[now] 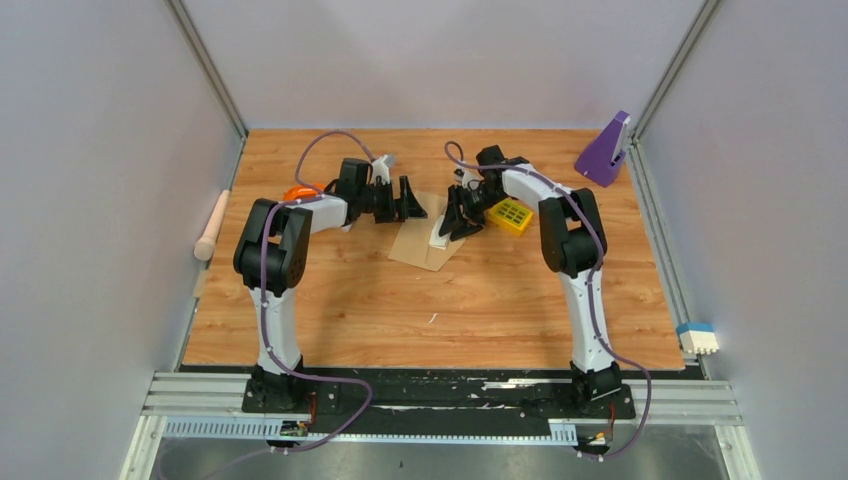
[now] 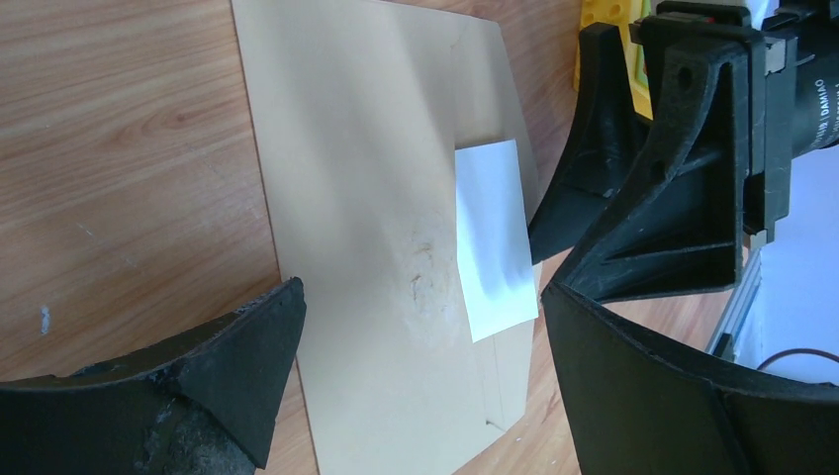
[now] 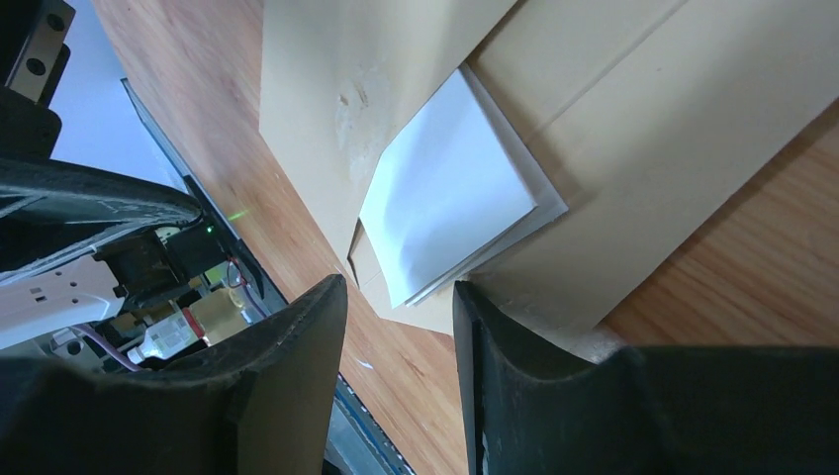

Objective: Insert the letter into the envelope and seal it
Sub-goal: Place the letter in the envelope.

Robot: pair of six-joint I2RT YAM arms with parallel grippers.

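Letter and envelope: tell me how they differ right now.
The letter is white; the envelope is tan-brown. The letter is far smaller than the envelope, which spreads well past it. The letter looks clean and folded into layers, while the envelope shows a scuffed, wrinkled patch. Both are flat paper, touching each other, on the wooden table.

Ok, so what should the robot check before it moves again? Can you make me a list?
1. Is the letter all the way inside the envelope? Not ok: a white part sticks out.
2. Is the envelope lying flat? Ok.
3. Is the left gripper open and empty? Ok: it hovers over the envelope.
4. Is the right gripper empty? Ok: nothing sits between its jaws.
5. Is the right gripper touching the letter? Cannot tell.
6. Is the envelope sealed? Not ok.
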